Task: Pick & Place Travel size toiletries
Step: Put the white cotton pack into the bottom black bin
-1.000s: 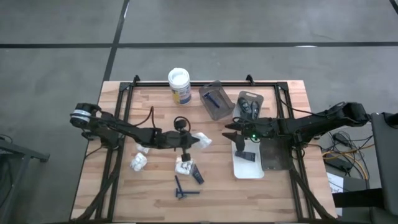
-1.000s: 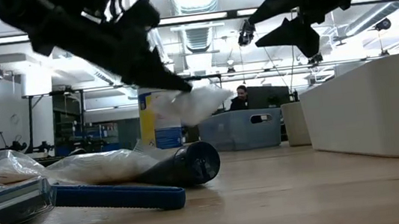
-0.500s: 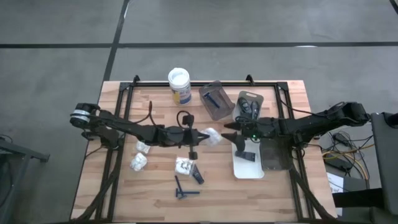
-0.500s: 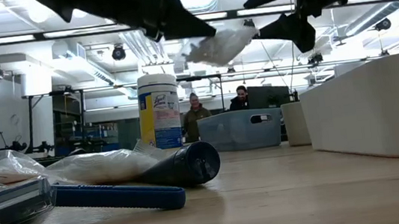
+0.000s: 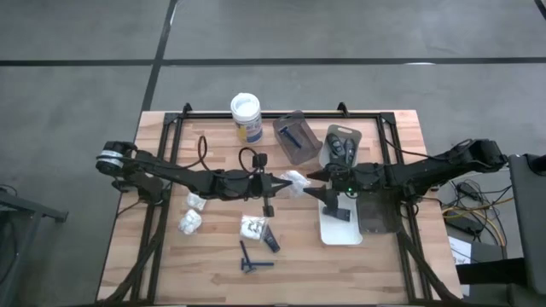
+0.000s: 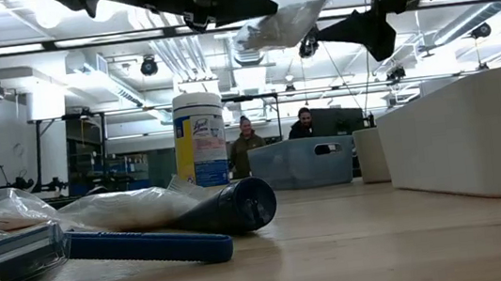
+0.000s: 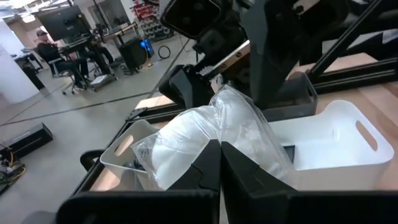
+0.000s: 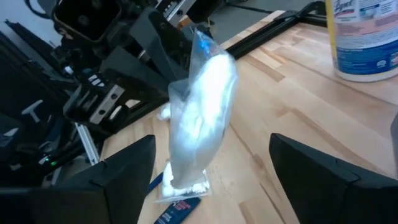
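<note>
Wood table | L end effector grips 1 white packet | R end effector wide | 2 razors

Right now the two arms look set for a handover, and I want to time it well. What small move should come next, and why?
Probably the right hand should ease forward and close on the white packet. The left hand holds that packet shut in its grip above the table, and the right hand's fingers stand open on either side of the packet's free end, not yet touching it.
</note>
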You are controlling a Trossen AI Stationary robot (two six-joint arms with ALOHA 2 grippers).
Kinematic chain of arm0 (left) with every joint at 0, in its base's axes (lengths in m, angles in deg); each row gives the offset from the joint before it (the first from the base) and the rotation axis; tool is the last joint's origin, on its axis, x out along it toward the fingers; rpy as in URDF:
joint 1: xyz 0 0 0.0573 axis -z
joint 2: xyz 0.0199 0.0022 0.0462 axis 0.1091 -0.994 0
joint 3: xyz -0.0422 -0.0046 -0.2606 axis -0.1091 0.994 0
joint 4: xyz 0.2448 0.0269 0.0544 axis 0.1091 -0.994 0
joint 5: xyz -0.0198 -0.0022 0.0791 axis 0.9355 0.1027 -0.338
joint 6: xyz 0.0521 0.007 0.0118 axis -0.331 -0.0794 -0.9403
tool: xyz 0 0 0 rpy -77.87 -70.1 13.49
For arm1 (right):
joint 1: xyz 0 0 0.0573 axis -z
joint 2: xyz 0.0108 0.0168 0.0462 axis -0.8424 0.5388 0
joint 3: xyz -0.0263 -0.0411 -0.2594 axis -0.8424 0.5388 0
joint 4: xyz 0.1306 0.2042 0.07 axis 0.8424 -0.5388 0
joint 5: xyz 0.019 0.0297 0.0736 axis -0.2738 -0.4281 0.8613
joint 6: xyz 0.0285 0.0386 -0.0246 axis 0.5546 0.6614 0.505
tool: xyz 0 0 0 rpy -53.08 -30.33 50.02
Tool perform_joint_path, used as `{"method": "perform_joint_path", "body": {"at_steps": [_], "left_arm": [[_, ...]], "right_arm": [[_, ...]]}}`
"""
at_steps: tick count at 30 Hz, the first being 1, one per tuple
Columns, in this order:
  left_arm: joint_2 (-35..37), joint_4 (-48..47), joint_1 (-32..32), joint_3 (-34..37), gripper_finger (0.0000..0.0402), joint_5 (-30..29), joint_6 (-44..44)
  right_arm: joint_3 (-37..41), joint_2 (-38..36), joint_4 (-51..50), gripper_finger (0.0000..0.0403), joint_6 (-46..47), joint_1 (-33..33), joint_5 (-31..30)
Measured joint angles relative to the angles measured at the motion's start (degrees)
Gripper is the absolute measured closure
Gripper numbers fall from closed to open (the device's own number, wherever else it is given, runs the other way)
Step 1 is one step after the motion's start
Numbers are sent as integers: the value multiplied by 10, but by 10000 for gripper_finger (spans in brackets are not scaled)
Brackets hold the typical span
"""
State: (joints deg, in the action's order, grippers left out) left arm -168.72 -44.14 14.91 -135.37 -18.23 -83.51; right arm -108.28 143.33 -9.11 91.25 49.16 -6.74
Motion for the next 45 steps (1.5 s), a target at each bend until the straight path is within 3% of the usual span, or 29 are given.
{"method": "perform_joint_path", "body": {"at_steps": [6, 24, 37, 45], "left_arm": [[0, 6, 0, 0, 398, 0, -5], [2, -6, 0, 0, 393, 1, -10], [8, -56, 1, 0, 266, 0, 0], [26, -154, 1, 0, 237, 17, 72]], "right_arm": [[0, 0, 2, 148, -11, -1, 1], [0, 0, 11, 384, -15, -1, 2], [0, 0, 4, 391, -18, -1, 10], [0, -5, -68, 391, 18, 0, 20]]}}
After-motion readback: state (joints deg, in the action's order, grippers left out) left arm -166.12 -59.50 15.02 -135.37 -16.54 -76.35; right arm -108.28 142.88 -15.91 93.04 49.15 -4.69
